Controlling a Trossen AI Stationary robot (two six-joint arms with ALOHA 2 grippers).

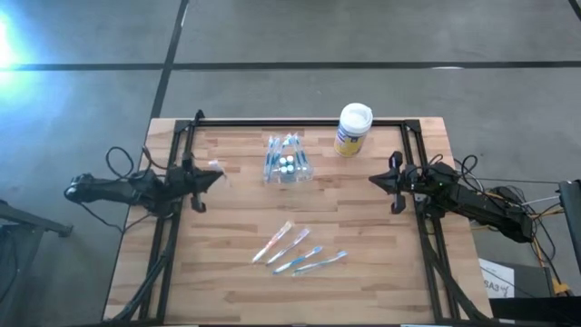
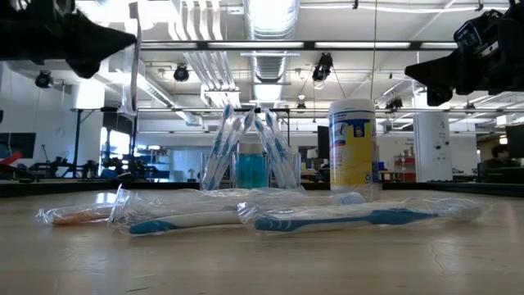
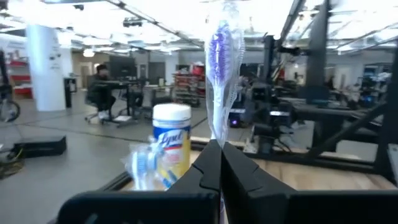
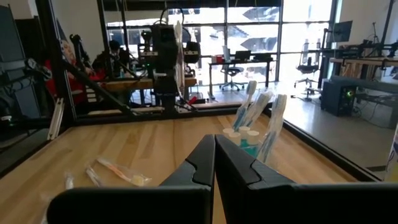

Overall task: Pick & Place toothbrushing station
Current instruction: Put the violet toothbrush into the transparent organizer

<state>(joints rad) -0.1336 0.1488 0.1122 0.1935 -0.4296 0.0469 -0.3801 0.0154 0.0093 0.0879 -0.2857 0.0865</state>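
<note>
My left claw (image 3: pixel 219 163) is closed on a wrapped toothbrush (image 3: pixel 219 56); the toothbrushing station (image 1: pixel 288 163) looks light, thin-walled and slippery, so I would grip its rim gently.

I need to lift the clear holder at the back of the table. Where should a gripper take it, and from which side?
Probably low on the holder's clear wall, coming in level from the side. Wrapped toothbrushes fan out of its top, so a straight-down approach would likely hit them. The right gripper is shut and empty. The left gripper is shut on a wrapped toothbrush, so the right seems the better choice.
</note>
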